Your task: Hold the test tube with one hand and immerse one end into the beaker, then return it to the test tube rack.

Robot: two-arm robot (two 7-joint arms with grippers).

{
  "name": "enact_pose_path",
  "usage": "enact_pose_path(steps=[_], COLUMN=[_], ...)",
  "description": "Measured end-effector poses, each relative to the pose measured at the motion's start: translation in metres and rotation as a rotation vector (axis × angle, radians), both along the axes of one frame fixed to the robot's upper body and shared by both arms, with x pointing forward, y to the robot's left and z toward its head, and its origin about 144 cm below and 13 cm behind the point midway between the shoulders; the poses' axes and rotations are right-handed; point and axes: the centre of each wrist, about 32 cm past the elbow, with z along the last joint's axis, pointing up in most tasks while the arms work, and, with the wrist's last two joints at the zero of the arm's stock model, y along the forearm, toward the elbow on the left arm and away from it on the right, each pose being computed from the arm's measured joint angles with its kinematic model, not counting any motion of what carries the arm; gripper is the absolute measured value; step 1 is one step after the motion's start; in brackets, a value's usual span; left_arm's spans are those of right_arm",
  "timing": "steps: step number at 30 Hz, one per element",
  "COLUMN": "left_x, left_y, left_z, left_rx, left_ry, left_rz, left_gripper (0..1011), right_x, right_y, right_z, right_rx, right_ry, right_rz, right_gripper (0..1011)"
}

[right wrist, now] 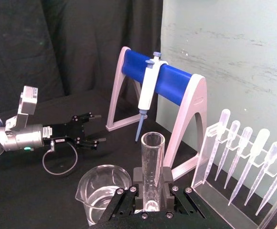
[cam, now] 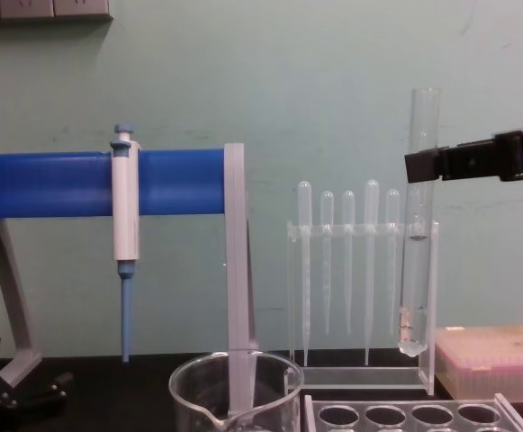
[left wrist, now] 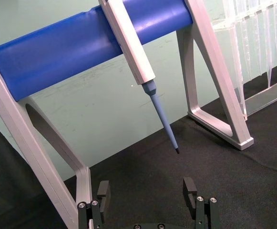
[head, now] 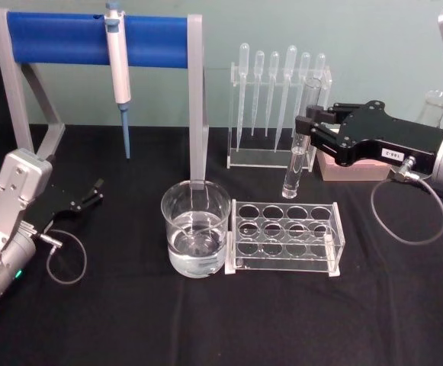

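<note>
Collision is your risk: the right gripper [head: 306,126], jaws clamped high on the upright test tube [head: 293,171], holds it aloft beyond the rack [head: 284,264], far right of the beaker [head: 195,229]. Swing left too low and the tube strikes the beaker's rim. The left gripper [head: 91,192] idles near left, jaws apart.

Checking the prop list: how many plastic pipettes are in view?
6 pipettes, hanging in one row in the clear stand at the back; the test tube in the right gripper partly covers two.

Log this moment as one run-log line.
right gripper: shut on test tube | test tube: upright, aloft, outside test tube rack and beaker | beaker: holds clear liquid, left of rack | left gripper: open, idle at left
</note>
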Motion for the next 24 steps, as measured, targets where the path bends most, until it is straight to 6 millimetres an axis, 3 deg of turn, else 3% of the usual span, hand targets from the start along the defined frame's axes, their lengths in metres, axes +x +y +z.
enact_pose_path(steps=[24], left_x=[0.0], left_y=[0.0], left_z=[0.0], left_rx=[0.0], left_ry=[0.0], left_rz=[0.0], left_gripper=[1000], right_x=[0.0], right_y=[0.0], right_z=[0.0], right_rx=[0.0], right_ry=[0.0], right_rz=[0.0], right_gripper=[241])
